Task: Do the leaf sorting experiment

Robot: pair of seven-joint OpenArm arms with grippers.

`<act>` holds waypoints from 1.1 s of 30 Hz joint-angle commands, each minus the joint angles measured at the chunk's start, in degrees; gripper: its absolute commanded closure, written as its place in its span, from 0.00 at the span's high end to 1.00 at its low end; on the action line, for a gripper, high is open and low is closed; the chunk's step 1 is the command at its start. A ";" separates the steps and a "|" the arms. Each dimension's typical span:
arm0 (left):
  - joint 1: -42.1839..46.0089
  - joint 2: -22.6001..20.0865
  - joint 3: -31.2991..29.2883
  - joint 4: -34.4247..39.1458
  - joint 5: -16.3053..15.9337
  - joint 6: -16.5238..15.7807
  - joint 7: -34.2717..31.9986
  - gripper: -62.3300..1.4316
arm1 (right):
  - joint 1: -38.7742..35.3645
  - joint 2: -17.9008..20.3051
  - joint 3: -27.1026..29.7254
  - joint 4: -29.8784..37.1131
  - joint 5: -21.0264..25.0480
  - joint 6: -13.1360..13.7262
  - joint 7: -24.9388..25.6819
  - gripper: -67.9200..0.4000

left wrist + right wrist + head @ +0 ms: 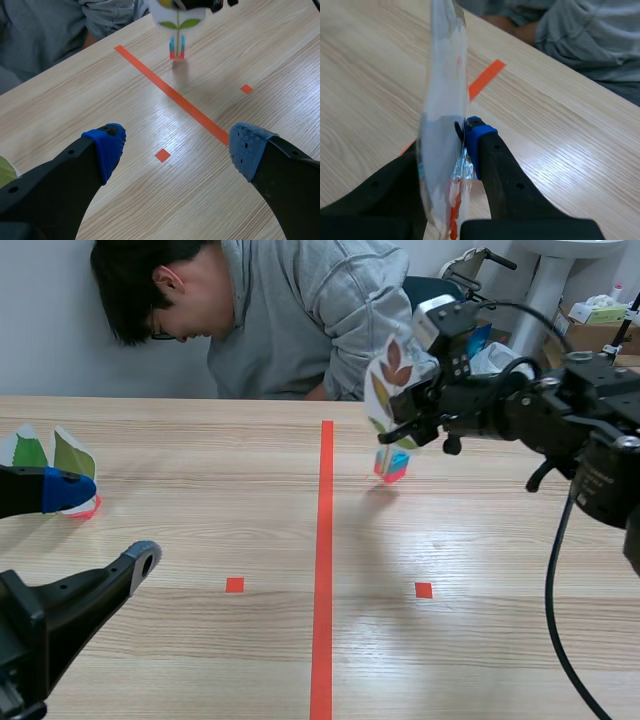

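While the left gripper (175,145) gapes wide, the right gripper (446,155) pinches the upright leaf card (442,85).

Left gripper (175,150) low, spread wide; right gripper (402,430) raised, clamped on a leaf card (392,375).

no legible text, labels or numbers
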 commanded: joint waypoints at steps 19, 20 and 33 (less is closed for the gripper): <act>-0.17 0.59 0.24 1.07 -0.13 -0.15 -2.23 0.73 | -3.32 12.52 19.65 -0.17 -3.10 -16.24 0.11 0.02; -0.17 0.59 0.24 1.07 -0.13 -0.15 -2.25 0.73 | -3.08 12.81 19.69 -1.29 -3.54 -16.76 0.57 0.02; -0.20 0.57 0.24 1.07 -0.15 -0.15 -2.27 0.73 | 5.73 12.96 19.69 -19.15 -5.79 -18.10 4.22 0.02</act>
